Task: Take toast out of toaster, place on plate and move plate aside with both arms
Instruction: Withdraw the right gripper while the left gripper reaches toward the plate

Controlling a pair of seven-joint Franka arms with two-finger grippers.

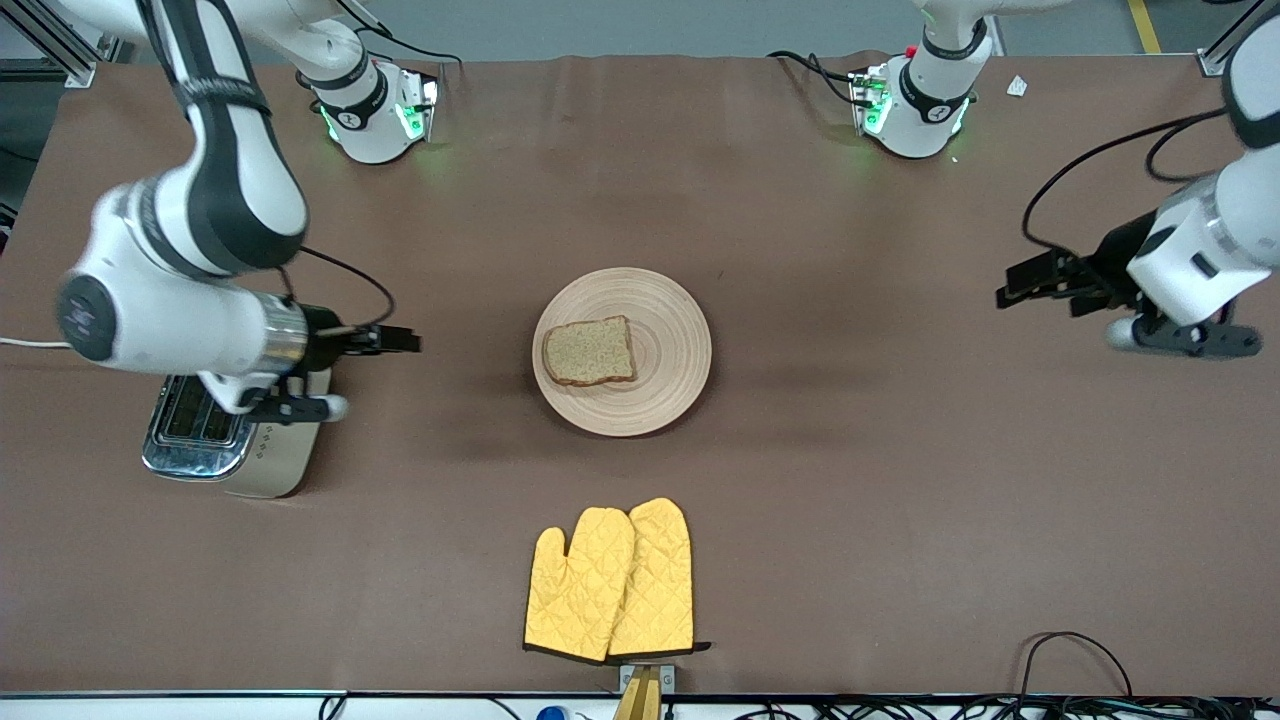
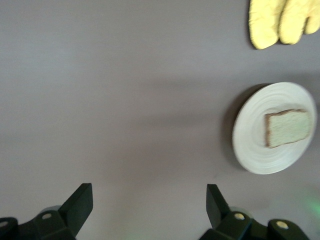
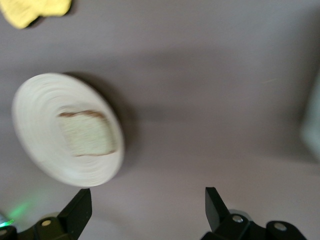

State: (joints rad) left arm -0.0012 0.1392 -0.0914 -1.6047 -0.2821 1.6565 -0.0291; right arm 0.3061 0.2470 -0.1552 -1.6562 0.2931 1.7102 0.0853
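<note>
The toast [image 1: 589, 352] lies flat on the round wooden plate [image 1: 672, 340] at the middle of the table, on the half toward the right arm's end. My right gripper [image 1: 405, 341] hangs open and empty over bare table between the toaster and the plate. In the right wrist view, the plate [image 3: 35, 125] and toast [image 3: 86, 133] lie ahead of the open gripper [image 3: 147, 202]. My left gripper [image 1: 1010, 285] is open and empty over the table toward the left arm's end, well apart from the plate. The left wrist view shows plate [image 2: 250, 135], toast [image 2: 286, 128] and open gripper [image 2: 150, 200].
A chrome toaster [image 1: 225, 440] stands under the right arm's wrist, toward that arm's end. A pair of yellow oven mitts [image 1: 612, 582] lies nearer the front camera than the plate. Cables [image 1: 1075, 650] loop at the table's near edge.
</note>
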